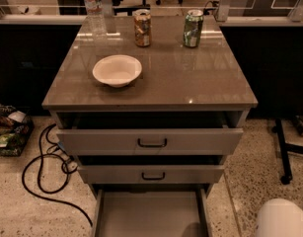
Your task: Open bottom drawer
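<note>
The grey cabinet (151, 95) has three drawers. The bottom drawer (150, 212) stands pulled far out toward me, showing its plain grey shallow tray; its front and handle are cut off by the lower edge of the view. Above it, the middle drawer front (190, 174) and the wide top drawer front (200, 141) each sit slightly out, both with black bar handles. My gripper is out of view. Only a white rounded part of the robot (282, 219) shows at the bottom right, beside the open drawer.
On the cabinet top sit a white bowl (117, 70), a water bottle (93, 6), a brown can (142, 27) and a green can (193, 28). A black cable (40, 174) loops on the floor at left, near a bag (8, 130). A black stand leg (283, 152) is at right.
</note>
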### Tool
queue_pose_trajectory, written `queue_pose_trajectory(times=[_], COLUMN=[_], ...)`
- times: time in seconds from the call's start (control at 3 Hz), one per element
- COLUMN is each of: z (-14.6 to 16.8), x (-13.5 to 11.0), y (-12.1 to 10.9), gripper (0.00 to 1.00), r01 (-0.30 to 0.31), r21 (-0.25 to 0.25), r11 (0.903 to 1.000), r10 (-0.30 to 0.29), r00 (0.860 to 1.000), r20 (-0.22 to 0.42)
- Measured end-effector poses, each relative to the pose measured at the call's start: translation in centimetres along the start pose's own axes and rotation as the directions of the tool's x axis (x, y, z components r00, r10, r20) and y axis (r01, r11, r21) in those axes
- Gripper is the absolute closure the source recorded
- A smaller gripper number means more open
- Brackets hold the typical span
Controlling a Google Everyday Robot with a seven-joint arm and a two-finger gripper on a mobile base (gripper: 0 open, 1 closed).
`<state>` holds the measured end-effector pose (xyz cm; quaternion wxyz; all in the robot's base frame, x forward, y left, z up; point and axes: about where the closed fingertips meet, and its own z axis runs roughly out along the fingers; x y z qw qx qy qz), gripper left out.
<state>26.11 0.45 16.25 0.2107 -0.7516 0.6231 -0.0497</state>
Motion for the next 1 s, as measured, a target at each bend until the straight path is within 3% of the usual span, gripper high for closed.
queue_pose_trajectory(times=[0.33, 0.67, 1.0], z=[-0.2, -0.5, -0.5], x=[-0.6, -1.9, -1.9], y=[1.3, 3.7, 3.7], gripper=[0.15, 0.0, 0.0], r01=[0.001, 0.003, 0.003], r21=[-0.019, -0.056, -0.056], r11=[0.9998, 0.9984, 0.9984], r10=[-0.001, -0.001, -0.001], r00=[1.0, 0.999, 0.999], r20=[0.014, 0.042, 0.042])
